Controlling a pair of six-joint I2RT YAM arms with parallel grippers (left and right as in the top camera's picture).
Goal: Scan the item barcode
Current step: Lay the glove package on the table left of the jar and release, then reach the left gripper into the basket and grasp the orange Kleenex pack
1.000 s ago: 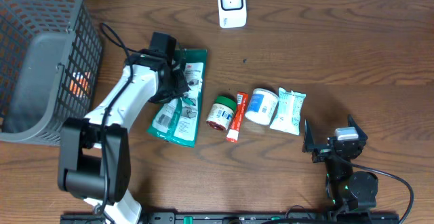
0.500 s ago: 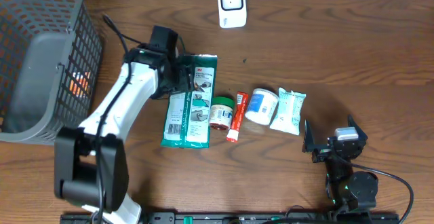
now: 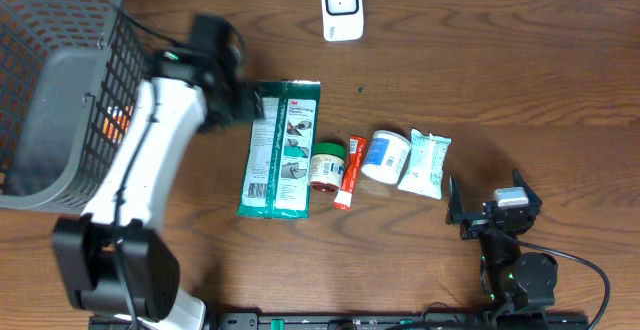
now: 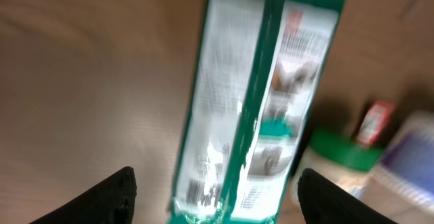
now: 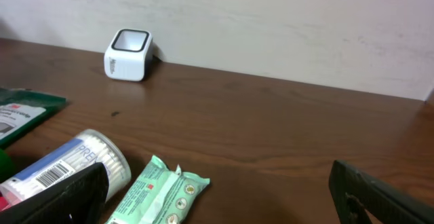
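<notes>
A: Overhead?
B: Green packet (image 3: pixel 282 150) lies flat on the table (image 3: pixel 500 80), just beside the left gripper (image 3: pixel 243 105) (blurred).
A: Left wrist?
B: Fingers (image 4: pixel 115 193) spread wide, gripping nothing.
A: Right wrist?
B: Right gripper (image 5: pixel 213 183) agape, empty; scanner (image 5: pixel 127 54) by the wall.

We find bare tabletop (image 3: pixel 500 70) right of the scanner (image 3: pixel 342 7). The basket (image 3: pixel 125 65) walls the left, and a tight row from packet (image 3: pixel 282 148) to wipes (image 3: pixel 425 163) bars the middle.

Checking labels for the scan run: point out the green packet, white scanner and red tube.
green packet (image 3: pixel 280 155), overhead, middle of printed face
white scanner (image 3: pixel 342 8), overhead, top face
red tube (image 3: pixel 349 173), overhead, mid-body
</notes>
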